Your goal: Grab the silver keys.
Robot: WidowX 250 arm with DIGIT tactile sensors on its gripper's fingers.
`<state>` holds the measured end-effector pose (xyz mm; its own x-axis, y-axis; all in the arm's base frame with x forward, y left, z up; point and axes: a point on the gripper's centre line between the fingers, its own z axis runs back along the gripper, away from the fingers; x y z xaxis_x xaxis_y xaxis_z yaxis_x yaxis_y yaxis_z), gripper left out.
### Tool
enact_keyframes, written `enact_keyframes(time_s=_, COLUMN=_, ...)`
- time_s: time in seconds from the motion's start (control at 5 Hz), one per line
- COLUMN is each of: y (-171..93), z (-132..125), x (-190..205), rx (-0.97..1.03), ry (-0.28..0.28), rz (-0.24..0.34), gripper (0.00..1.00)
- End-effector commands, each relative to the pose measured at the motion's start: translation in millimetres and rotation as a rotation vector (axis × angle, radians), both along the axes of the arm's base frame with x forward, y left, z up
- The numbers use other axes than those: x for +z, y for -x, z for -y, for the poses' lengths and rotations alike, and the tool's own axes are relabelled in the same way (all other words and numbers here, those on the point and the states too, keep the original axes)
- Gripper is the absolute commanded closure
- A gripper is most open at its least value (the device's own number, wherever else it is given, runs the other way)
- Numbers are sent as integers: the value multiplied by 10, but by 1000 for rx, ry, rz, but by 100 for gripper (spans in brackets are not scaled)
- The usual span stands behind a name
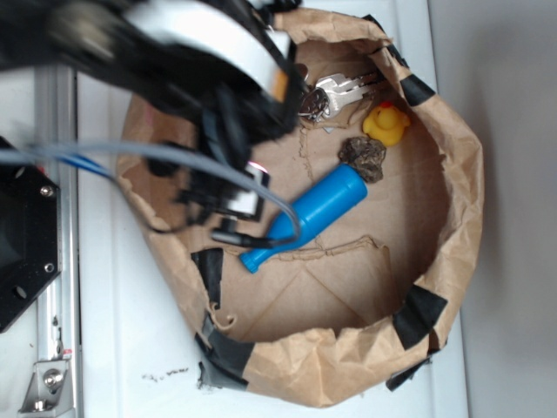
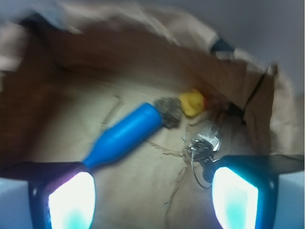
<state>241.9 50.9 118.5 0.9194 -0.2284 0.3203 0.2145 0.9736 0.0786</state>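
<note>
we see the shiny silver metal keys (image 2: 206,141) | light, slippery, floppy | pinch the bunched blades | gripper (image 2: 152,200) jaws apart, empty

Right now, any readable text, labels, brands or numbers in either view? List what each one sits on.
None readable in either view.
Silver keys on wire rings: any stamping too small and blurred to make out.
Blue plastic bottle-shaped tube: no label visible.
Yellow rubber duck, dark lumpy rock, brown paper bag wall: no print visible.
</note>
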Motion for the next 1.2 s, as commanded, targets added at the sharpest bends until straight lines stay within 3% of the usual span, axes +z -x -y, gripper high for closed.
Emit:
enact_keyframes(time_s=0.0, y=-239, z=-41, x=-310, rx=1, ry=-111, rz=45, gripper=0)
enact_keyframes(time_s=0.4, y=-242, z=-146, x=-464, rx=-11, ry=-171, rz=44, gripper=0)
enact_keyframes(time_s=1.0, y=-229, z=-218, x=-587, rx=-12, ry=-211, rz=26, gripper=0)
